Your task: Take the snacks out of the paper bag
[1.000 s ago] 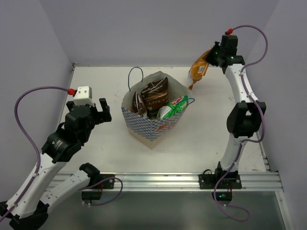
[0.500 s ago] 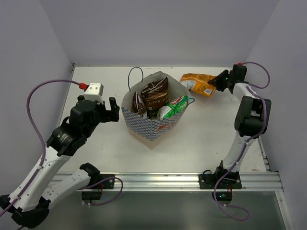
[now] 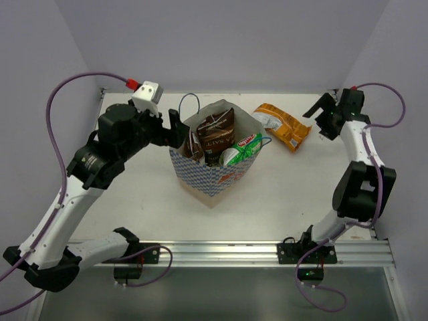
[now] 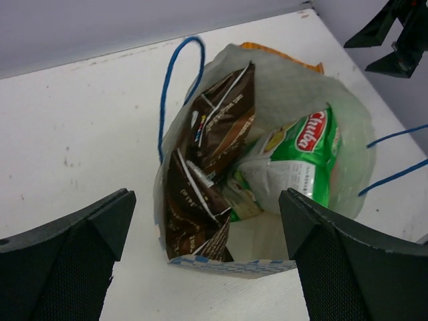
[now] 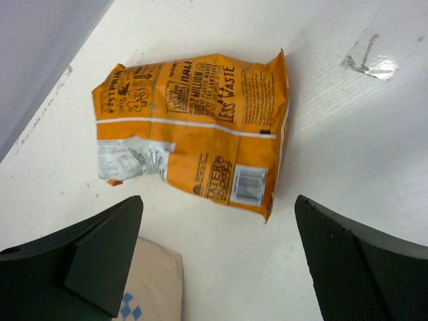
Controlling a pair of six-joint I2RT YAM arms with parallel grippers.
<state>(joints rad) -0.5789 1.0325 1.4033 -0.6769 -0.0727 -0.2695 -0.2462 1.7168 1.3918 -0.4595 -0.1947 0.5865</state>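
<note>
We see both empty: left gripper (image 3: pixel 167 127) wide open above paper bag (image 3: pixel 207 177), right gripper (image 3: pixel 322 120) open near orange packet (image 3: pixel 284 126).

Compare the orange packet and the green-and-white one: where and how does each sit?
Place: the orange packet lies on the table, outside the paper bag; the green-and-white packet is inside it.
Pose: the orange packet lies flat, barcode side up; the green-and-white packet stands tilted.
Neighbours: the orange packet lies alone; the green-and-white packet is next to dark brown packets.
Both are crinkly foil, neither gripped.
</note>
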